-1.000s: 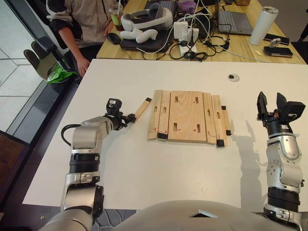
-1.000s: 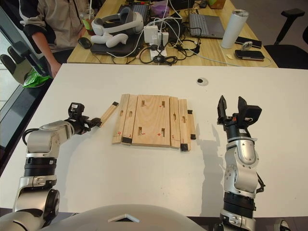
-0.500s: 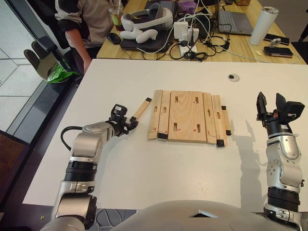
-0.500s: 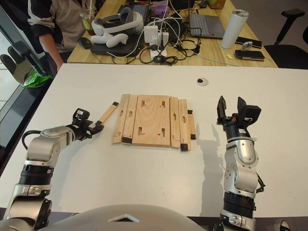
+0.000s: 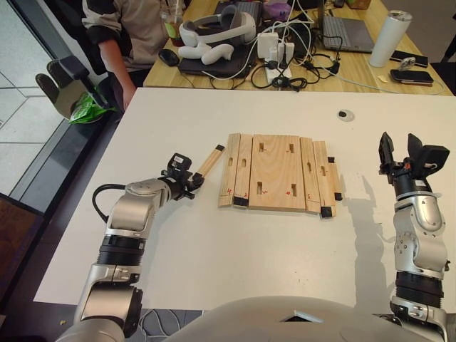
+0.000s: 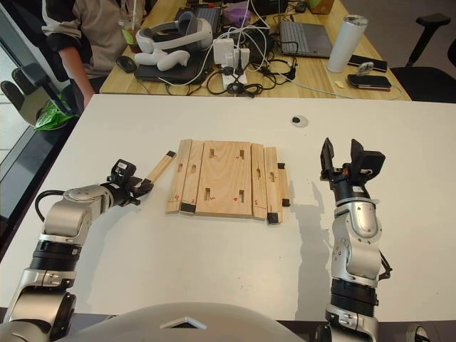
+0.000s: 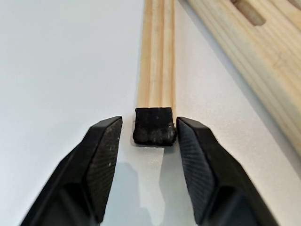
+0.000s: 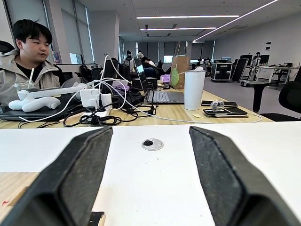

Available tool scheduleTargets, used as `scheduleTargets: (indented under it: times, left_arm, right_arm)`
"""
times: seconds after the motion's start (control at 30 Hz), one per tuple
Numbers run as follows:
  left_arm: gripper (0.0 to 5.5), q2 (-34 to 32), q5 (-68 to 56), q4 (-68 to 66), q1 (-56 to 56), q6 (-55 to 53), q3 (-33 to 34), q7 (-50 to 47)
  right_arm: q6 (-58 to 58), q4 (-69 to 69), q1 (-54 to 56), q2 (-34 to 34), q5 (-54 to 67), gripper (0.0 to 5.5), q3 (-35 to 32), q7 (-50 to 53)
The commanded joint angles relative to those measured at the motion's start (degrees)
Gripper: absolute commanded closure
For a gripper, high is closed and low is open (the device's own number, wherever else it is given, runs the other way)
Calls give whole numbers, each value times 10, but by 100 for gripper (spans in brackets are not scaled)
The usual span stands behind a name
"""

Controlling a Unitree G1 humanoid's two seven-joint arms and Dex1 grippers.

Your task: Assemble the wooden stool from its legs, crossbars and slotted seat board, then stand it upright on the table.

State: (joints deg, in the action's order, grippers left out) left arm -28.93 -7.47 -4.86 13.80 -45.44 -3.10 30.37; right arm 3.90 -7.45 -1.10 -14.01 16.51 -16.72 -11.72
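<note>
The slotted seat board (image 5: 276, 171) lies flat mid-table, with slotted legs and crossbars (image 5: 236, 169) packed against both its sides (image 5: 322, 177). One loose wooden crossbar (image 5: 210, 161) with a black end cap (image 7: 154, 127) lies slanted to the board's left. My left gripper (image 5: 197, 179) is open low on the table, its fingers (image 7: 102, 162) straddling that capped end and starting to close on it. Well right of the parts, my right gripper (image 5: 402, 151) is raised above the table, open and empty, fingers pointing forward.
A small round grommet (image 5: 346, 114) sits in the white table (image 5: 214, 249) beyond the parts. Behind the table, a wooden desk (image 5: 306, 75) holds cables, a headset, a laptop and a white tumbler (image 5: 390, 37).
My left gripper has slid along the table toward the loose crossbar's capped end, now straddling it. The right arm has barely shifted.
</note>
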Motion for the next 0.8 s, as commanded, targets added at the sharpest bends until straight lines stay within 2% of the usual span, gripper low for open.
scheduleTargets:
  times: [0.03, 0.1, 0.33, 0.67, 0.8]
  left_arm:
    - [392, -10, 6, -31, 3, -10, -15, 14]
    - [421, -12, 10, -37, 7, -4, -17, 16]
    - [422, -14, 32, -41, 10, 26, -20, -1]
    - [422, -12, 87, 11, 78, 144, 37, -114]
    - [422, 2, 95, 74, 108, 212, 31, -125]
  right_arm:
    - [-1, 0, 5, 3, -7, 241, 6, 5]
    - [-3, -1, 3, 6, -8, 241, 8, 6]
    - [-7, 2, 6, 10, -10, 241, 10, 9]
    - [11, 9, 46, -4, 6, 241, -7, 15]
    - [71, -19, 88, -1, 85, 241, -17, 0]
